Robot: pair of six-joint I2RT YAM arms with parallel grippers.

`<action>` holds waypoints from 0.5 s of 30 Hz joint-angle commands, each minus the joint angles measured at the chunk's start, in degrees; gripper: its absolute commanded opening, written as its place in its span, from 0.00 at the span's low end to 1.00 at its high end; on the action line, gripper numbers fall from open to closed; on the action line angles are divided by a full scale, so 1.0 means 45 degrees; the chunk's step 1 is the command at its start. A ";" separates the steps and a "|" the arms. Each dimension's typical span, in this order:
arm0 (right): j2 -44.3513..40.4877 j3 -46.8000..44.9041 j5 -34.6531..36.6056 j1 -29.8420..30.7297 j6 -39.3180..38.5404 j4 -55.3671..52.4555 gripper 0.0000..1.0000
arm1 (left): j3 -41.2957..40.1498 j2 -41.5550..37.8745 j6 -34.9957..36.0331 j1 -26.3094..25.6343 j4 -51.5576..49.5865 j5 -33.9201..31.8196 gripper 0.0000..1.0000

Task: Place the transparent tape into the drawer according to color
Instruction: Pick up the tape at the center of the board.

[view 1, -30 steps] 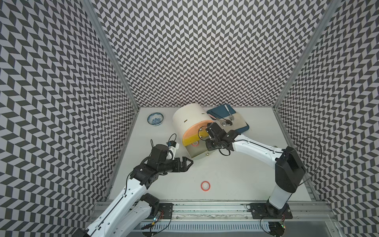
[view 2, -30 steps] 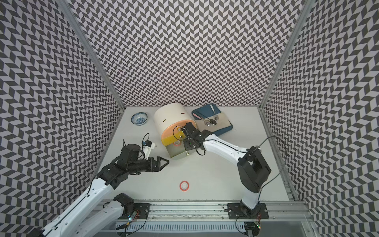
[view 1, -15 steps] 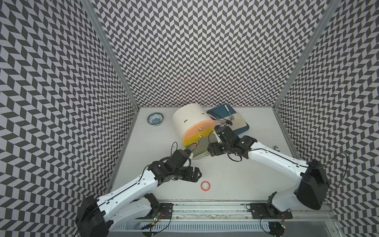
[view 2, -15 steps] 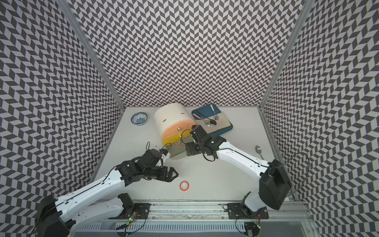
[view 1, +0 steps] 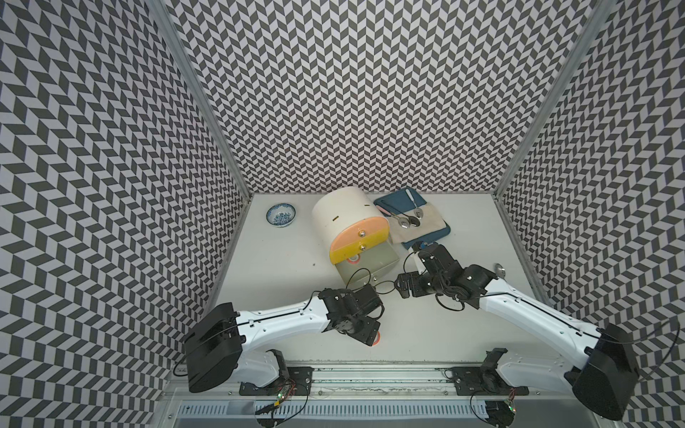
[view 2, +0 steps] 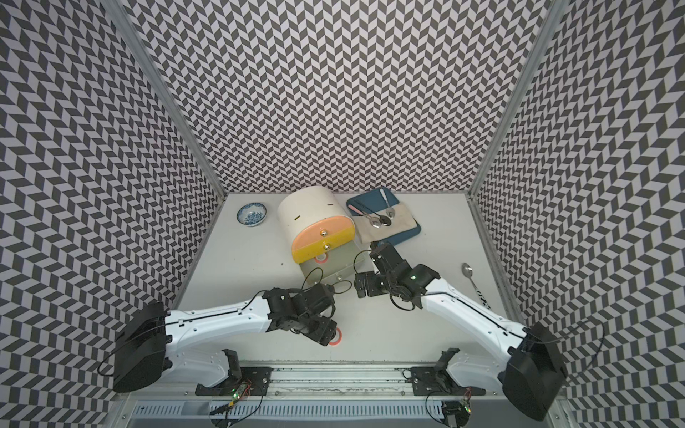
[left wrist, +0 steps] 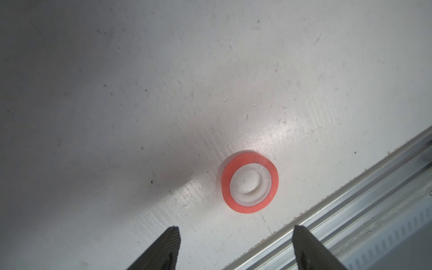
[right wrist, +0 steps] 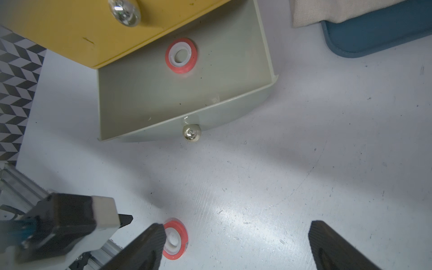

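Observation:
A red-rimmed transparent tape [left wrist: 249,181] lies flat on the white table by its front edge, also seen in both top views [view 1: 377,339] [view 2: 337,338]. My left gripper [left wrist: 236,231] hangs open right over it [view 1: 371,335]; the ring sits just ahead of the fingertips, untouched. Another red-rimmed tape [right wrist: 181,55] lies in the grey-green bottom drawer [right wrist: 140,98], which is pulled out of the cream cabinet [view 1: 344,211] under the yellow drawer front [right wrist: 70,30]. My right gripper [right wrist: 236,228] is open and empty, in front of the drawer [view 1: 402,288].
A blue-and-white bowl [view 1: 281,215] stands at the back left. A blue tray [view 1: 437,233] with a cloth and spoons lies behind the right arm. A loose spoon [view 2: 469,272] lies near the right wall. An aluminium rail [left wrist: 350,210] runs along the table's front edge.
My right gripper opened, left a red tape in the bottom drawer and drew back towards the front. My left arm swung from the left side to above the red tape on the table.

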 commanded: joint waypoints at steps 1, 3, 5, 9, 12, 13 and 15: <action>-0.0593 -0.0352 -0.0285 -0.0140 0.0272 0.0586 1.00 | 0.0672 0.0489 -0.0110 -0.0336 -0.0462 -0.0952 0.76; -0.0782 -0.0620 -0.0418 -0.0232 0.0340 0.0720 1.00 | 0.0853 0.0908 -0.0166 -0.0505 -0.0517 -0.1188 0.73; -0.0902 -0.0822 -0.0546 -0.0291 0.0361 0.0815 1.00 | 0.0971 0.1279 -0.0248 -0.0652 -0.0525 -0.1414 0.70; -0.1082 -0.1063 -0.0714 -0.0466 0.0363 0.0961 1.00 | 0.1026 0.2034 -0.0306 -0.0838 -0.0436 -0.1591 0.61; -0.1185 -0.1158 -0.0793 -0.0554 0.0340 0.1028 1.00 | 0.1071 0.2402 -0.0378 -0.0949 -0.0420 -0.1773 0.55; -0.1215 -0.1180 -0.0816 -0.0572 0.0340 0.1026 1.00 | 0.1072 0.2467 -0.0386 -0.0951 -0.0371 -0.1790 0.54; -0.1273 -0.1260 -0.0904 -0.0643 0.0340 0.1096 1.00 | 0.1074 0.2589 -0.0388 -0.0951 -0.0186 -0.1750 0.51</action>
